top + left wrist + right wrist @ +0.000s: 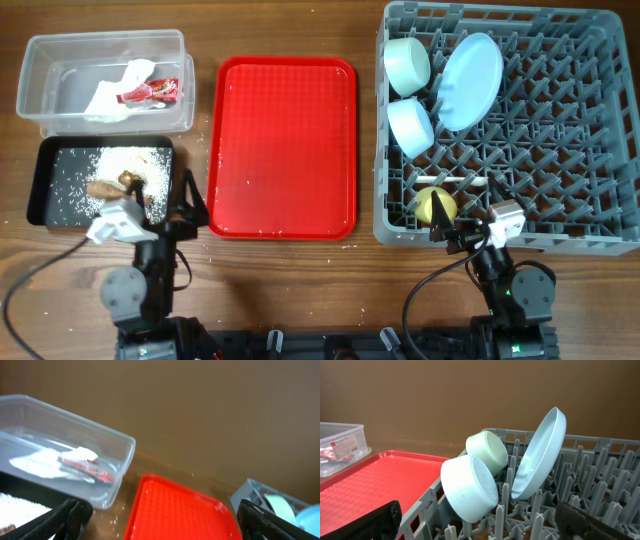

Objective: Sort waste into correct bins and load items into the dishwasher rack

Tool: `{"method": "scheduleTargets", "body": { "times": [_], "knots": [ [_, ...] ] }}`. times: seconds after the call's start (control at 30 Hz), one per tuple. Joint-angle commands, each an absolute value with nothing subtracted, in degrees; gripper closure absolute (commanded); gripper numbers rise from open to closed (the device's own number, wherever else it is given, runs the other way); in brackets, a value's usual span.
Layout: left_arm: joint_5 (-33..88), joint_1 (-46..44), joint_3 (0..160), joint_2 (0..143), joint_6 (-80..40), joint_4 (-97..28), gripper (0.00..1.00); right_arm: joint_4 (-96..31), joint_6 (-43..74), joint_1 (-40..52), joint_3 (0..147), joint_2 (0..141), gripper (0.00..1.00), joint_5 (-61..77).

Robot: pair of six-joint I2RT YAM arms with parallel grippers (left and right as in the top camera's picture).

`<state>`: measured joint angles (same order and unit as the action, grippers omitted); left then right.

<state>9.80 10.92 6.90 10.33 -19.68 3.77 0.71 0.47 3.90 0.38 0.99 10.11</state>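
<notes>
grippers both stand wide open and hold nothing. left gripper (165, 527) hangs at the near edge of the desk, between the black tray (45, 212) and the red tray (285, 150). right gripper (480, 525) hangs at the near edge of the dishwasher rack (560, 150), just beside the yellow cup (435, 206). the rack fills the right side of the desk; the pale blue plate (470, 80) stands tilted on edge among its pegs at the far left, with two pale bowls (407, 62) (411, 125) on their sides beside it, and the white spoon (462, 180) lies flat behind the cup. the clear tub (100, 38) sits in the far left corner of the desk with the crumpled napkin (112, 92) and red wrapper (152, 92) inside. the black tray, just in front of it, holds the rice grains (125, 158), the dark lump (128, 178) and the brown stick piece (103, 187)
</notes>
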Motion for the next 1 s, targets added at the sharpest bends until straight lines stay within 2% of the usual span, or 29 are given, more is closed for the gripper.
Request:
{"method": "scheduleTargets", "body": {
  "times": [0.0, 0.27, 0.97],
  "knots": [
    [10.87, 8.75, 2.44, 2.96, -14.04, 4.45, 0.0, 0.89, 1.56, 3.68, 0.3, 0.58, 0.0, 10.76],
    [9.58, 7.62, 0.34, 0.14, -12.16, -3.66, 0.0, 0.89, 1.56, 3.68, 0.3, 0.58, 0.0, 10.76],
    [9.15, 7.62, 0.34, 0.16, -12.21, -3.53, 0.0, 0.89, 1.56, 3.68, 0.3, 0.58, 0.0, 10.79]
  ]
}}
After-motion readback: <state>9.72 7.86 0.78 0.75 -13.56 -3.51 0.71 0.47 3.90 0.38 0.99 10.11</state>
